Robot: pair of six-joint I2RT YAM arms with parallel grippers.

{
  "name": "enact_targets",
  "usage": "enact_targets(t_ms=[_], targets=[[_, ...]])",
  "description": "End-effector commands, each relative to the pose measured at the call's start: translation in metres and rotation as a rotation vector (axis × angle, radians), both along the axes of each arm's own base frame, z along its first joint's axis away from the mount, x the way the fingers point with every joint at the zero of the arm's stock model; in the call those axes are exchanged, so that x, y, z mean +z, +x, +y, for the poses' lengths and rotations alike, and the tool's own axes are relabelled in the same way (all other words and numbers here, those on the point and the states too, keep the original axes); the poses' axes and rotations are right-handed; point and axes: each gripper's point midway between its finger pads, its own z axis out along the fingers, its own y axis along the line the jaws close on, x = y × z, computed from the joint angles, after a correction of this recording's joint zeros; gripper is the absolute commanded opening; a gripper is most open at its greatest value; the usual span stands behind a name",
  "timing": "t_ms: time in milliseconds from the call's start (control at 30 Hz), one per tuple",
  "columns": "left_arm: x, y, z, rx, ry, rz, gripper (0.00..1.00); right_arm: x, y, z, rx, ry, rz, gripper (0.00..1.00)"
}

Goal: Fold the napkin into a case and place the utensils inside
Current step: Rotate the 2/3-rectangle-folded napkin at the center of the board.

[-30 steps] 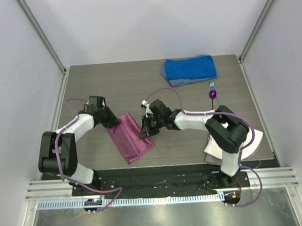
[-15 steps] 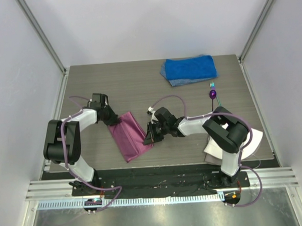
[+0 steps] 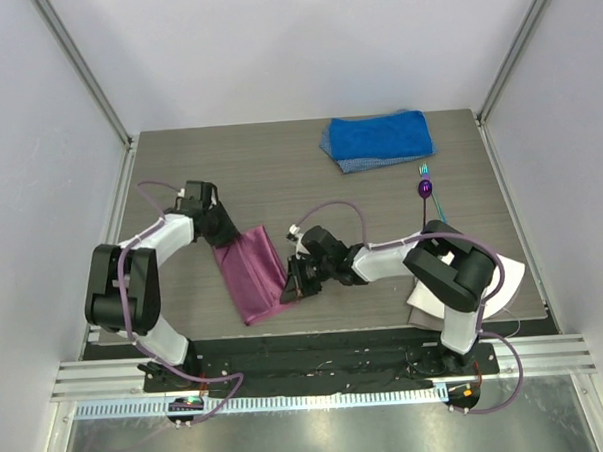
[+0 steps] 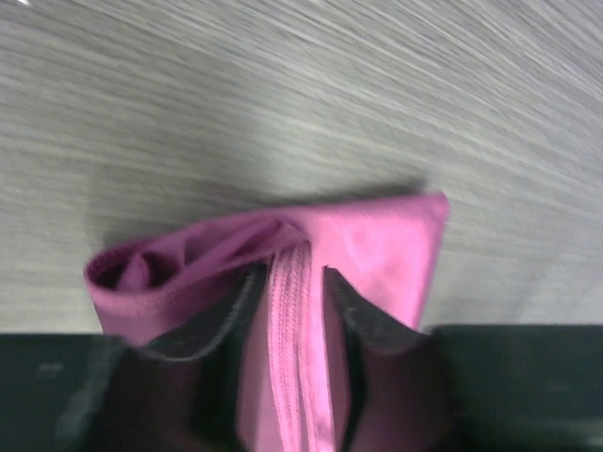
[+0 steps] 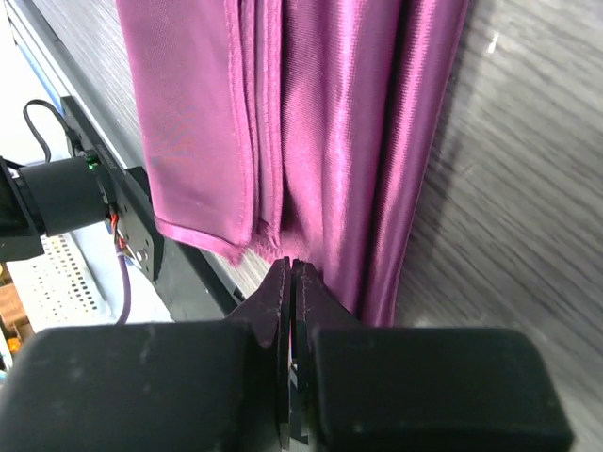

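The magenta napkin [image 3: 250, 273] lies folded into a narrow strip left of the table's middle, running from far left toward the near edge. My left gripper [image 3: 225, 236] is at its far end. In the left wrist view the jaws [image 4: 292, 273] stand open, with the napkin's [image 4: 377, 235] stitched hem running between the fingers [image 4: 367, 315]. My right gripper [image 3: 290, 289] is shut, with its tips [image 5: 290, 264] touching the napkin's [image 5: 339, 122] edge and nothing visibly pinched. The purple spoon [image 3: 424, 189] and teal fork [image 3: 425, 169] lie at the far right, away from both grippers.
A thick blue towel [image 3: 378, 139] lies at the back right. A white cloth [image 3: 509, 277] sits under the right arm near the right edge. A black rail [image 3: 317, 340] borders the near edge, just past the napkin's end.
The right gripper has slid toward the near edge, pushing the napkin's right side inward, so the strip is narrower. The left gripper's jaws have widened at the napkin's far end.
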Motion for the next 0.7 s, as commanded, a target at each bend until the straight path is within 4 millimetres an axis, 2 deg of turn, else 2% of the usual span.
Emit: enact_targets(t_ms=[0, 67, 133, 167, 200, 233, 267, 300, 367, 433, 467, 633, 667], targets=[[0.039, -0.007, -0.008, -0.062, 0.028, -0.096, 0.37, 0.061, 0.025, 0.004, -0.015, 0.06, -0.124, 0.07], [0.054, -0.016, -0.014, -0.092, 0.021, -0.127, 0.4, 0.076, 0.038, -0.003, -0.036, 0.075, -0.155, 0.13], [0.056, -0.031, -0.022, -0.128, -0.013, -0.12, 0.39, 0.081, 0.047, -0.013, -0.049, 0.061, -0.18, 0.15], [0.065, -0.036, -0.026, -0.135, -0.028, -0.146, 0.38, 0.085, 0.049, -0.012, -0.038, 0.067, -0.182, 0.16], [0.065, -0.043, -0.031, -0.137, -0.044, -0.14, 0.36, 0.084, 0.048, -0.012, -0.026, 0.059, -0.178, 0.16], [0.057, -0.056, -0.033, -0.138, -0.062, -0.11, 0.31, 0.079, 0.048, -0.011, -0.018, 0.053, -0.165, 0.16], [0.061, -0.061, -0.033, -0.129, -0.077, -0.121, 0.29, 0.081, 0.047, -0.007, -0.014, 0.061, -0.155, 0.16], [0.058, -0.068, -0.033, -0.121, -0.088, -0.112, 0.27, 0.085, 0.046, -0.001, -0.004, 0.096, -0.155, 0.15], [0.045, -0.085, -0.032, -0.09, -0.11, -0.073, 0.23, 0.081, 0.043, 0.004, -0.004, 0.103, -0.139, 0.13], [0.047, -0.095, -0.031, -0.062, -0.135, -0.08, 0.17, 0.079, 0.044, 0.008, -0.008, 0.111, -0.134, 0.09], [0.038, -0.106, -0.029, -0.055, -0.136, -0.048, 0.17, 0.073, 0.041, 0.009, -0.002, 0.108, -0.121, 0.08], [0.022, -0.137, -0.027, -0.021, -0.167, 0.021, 0.1, 0.058, 0.036, 0.017, 0.017, 0.102, -0.101, 0.04], [0.012, -0.146, -0.025, -0.007, -0.166, 0.05, 0.1, 0.052, 0.036, 0.016, 0.015, 0.096, -0.092, 0.04]])
